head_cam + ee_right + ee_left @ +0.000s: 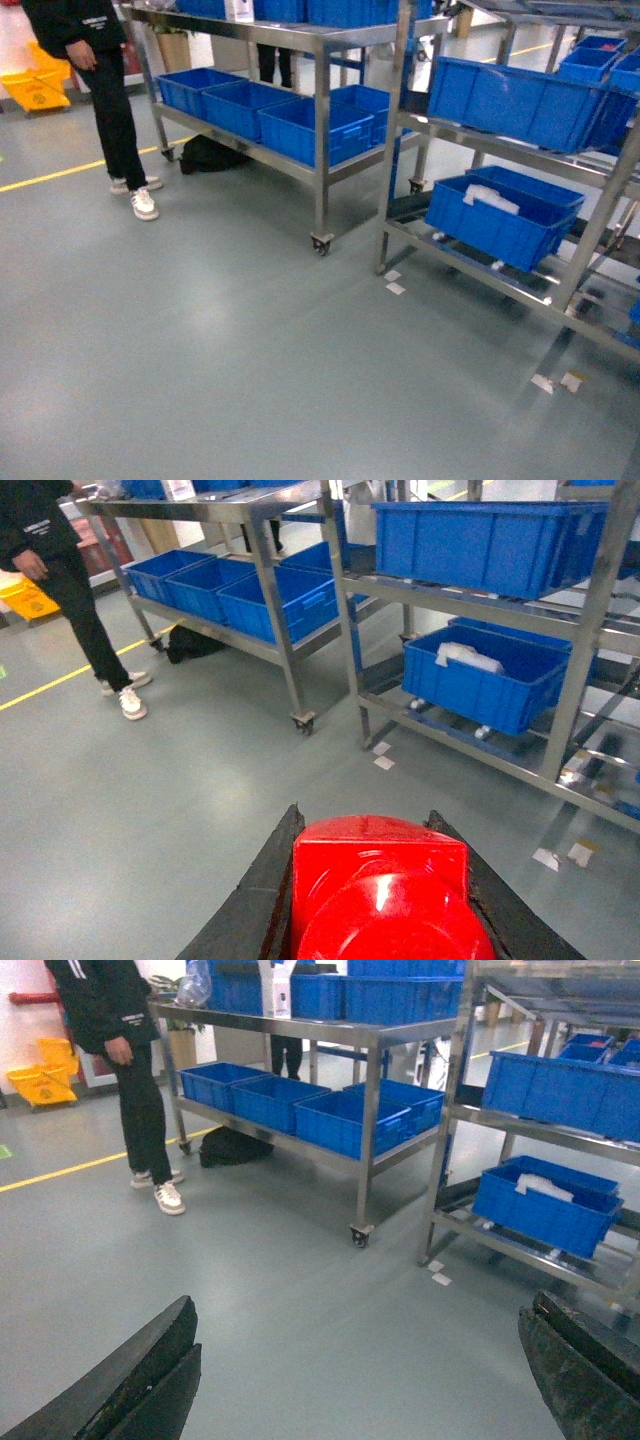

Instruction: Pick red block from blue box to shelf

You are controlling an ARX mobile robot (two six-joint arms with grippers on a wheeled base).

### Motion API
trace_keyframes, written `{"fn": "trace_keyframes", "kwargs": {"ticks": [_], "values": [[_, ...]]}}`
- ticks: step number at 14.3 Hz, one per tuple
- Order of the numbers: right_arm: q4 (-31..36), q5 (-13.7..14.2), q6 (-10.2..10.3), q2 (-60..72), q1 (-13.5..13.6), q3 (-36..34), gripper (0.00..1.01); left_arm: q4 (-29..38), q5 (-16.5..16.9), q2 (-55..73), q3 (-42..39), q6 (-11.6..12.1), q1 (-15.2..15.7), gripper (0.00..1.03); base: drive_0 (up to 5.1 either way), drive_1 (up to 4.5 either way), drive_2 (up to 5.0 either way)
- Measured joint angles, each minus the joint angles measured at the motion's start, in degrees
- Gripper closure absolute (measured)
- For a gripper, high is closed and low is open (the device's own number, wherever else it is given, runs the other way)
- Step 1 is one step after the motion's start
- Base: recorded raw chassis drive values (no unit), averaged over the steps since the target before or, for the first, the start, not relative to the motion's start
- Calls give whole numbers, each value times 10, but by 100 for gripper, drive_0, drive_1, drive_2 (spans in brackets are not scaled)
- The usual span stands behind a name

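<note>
One red block (pixel 385 890) clamped between right gripper (pixel 378 900) fingers, left gripper (pixel 350 1380) spread open

Light: bright, even, from overhead; soft sheen on floor (pixel 250 330).
Shadows: faint, under shelf (pixel 322 120).
Focus: bkgd slightly soft; red block (pixel 385 890) close-up blurred, w/ glare spot.
Edges: mild blur.

A person in dark clothes and white sneakers (pixel 143 203) stands at the far left on the grey floor (pixel 200 380). A yellow floor line (pixel 60 175) runs behind them, a yellow mop bucket (pixel 35 88) further back. Dark blue ribbed crates (pixel 500 220) sit at right, one holding something white (pixel 490 198). Paper scraps (pixel 556 382) lie near right.
</note>
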Motion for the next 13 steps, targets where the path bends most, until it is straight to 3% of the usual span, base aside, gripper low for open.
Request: {"fn": "trace_keyframes", "kwargs": {"ticks": [13], "values": [[0, 0, 0, 0, 0, 0, 74, 0, 0, 0, 0, 0, 0, 5, -155, -147, -163]]}}
